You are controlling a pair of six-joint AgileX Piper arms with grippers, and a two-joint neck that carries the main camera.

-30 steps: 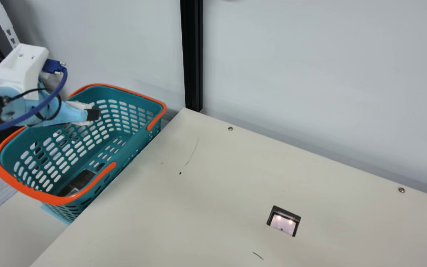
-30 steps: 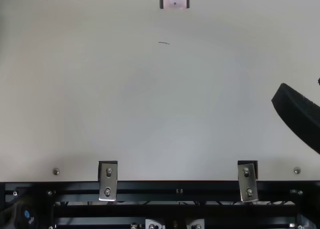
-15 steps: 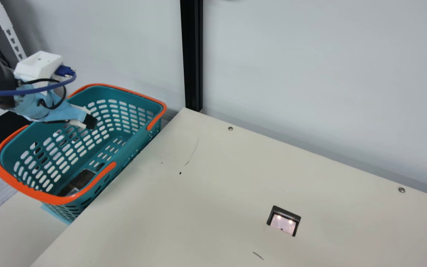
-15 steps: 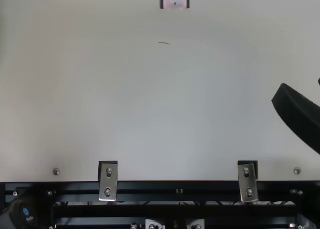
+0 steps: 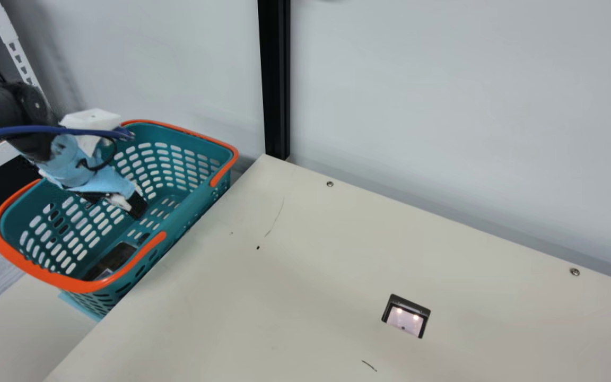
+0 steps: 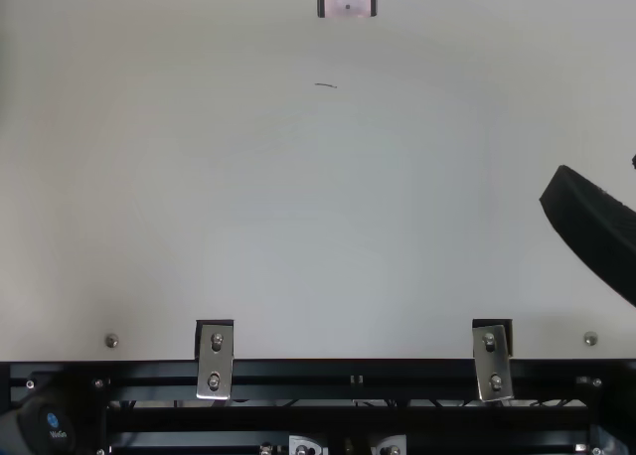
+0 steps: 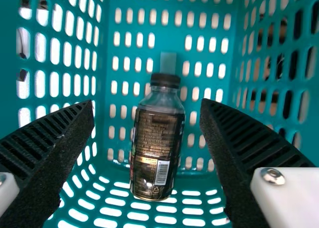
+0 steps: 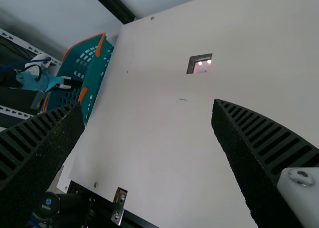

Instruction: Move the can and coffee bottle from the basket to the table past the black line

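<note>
Coffee bottle (image 7: 157, 148) lengthwise, cap (image 7: 165, 80) toward basket's (image 5: 191, 195) middle

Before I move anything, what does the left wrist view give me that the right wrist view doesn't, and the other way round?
From the left wrist view: the coffee bottle in the basket, with its black cap, dark label and barcode, ahead of the open left gripper.

From the right wrist view: the cream table with its cutout and short dark mark, the basket's orange handles, and the open right gripper.

In both: the teal basket and the left gripper.
</note>
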